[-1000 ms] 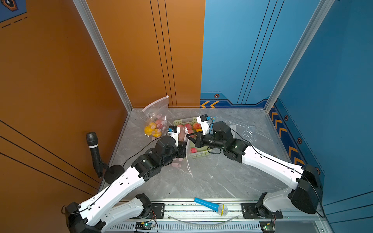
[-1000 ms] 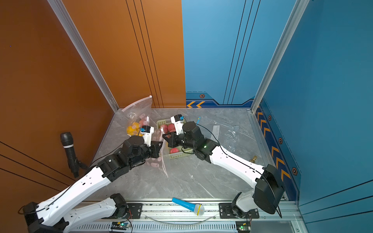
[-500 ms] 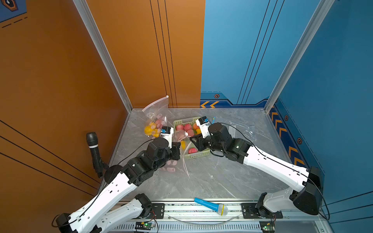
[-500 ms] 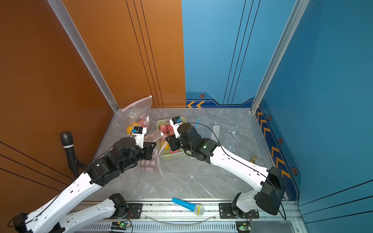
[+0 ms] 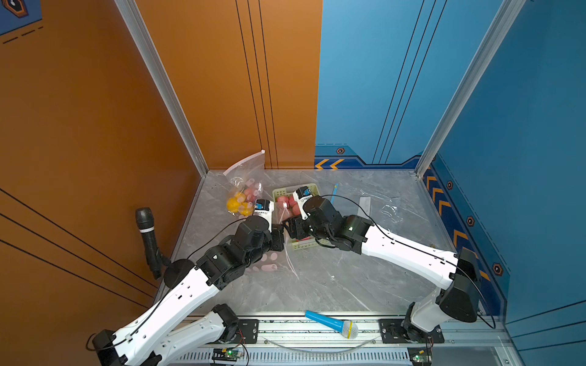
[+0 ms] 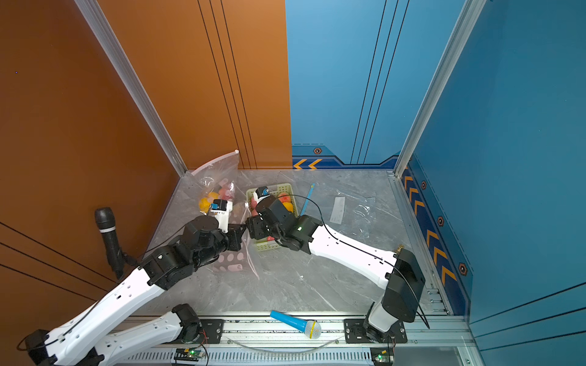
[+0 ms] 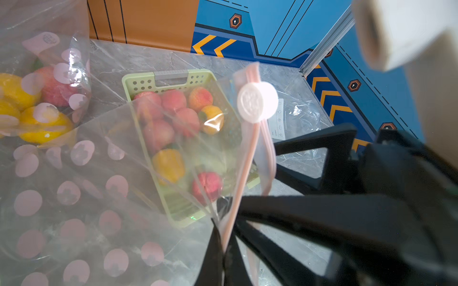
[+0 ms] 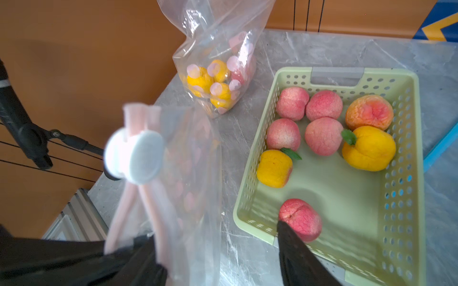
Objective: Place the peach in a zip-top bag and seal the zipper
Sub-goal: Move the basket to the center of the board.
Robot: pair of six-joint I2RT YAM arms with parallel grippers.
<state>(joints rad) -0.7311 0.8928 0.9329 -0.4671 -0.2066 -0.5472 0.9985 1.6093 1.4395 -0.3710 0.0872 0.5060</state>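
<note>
1. The zip-top bag (image 7: 111, 198) is held at its mouth by the left gripper (image 7: 223, 239), whose jaws are pinched tight on the pink zipper strip (image 7: 244, 168). The rest of the bag trails away from that gripper onto the table.
2. The right gripper (image 7: 259, 174) is seen tip to tip with the left one, its jaws well apart and nothing gripped. The zipper strip runs between them; whether it is touched cannot be told.
3. The white slider (image 7: 256, 101) is found on the strip beyond both grippers' tips. Between slider and grippers the two halves of the strip are parted, so the zipper is judged unsealed.
4. No peach is seen inside the held bag. The nearest peach (image 8: 301, 219) lies in the green basket (image 8: 401, 153), just beside the right gripper's outer finger, with the other fruit farther ahead.
5. A second bag (image 8: 215, 81), already filled with fruit, is set well ahead of both grippers.
6. Judged done: the bag is taken up by its mouth. Judged left: the mouth is to be spread, a peach fetched and dropped in, and the slider drawn along the zipper.
</note>
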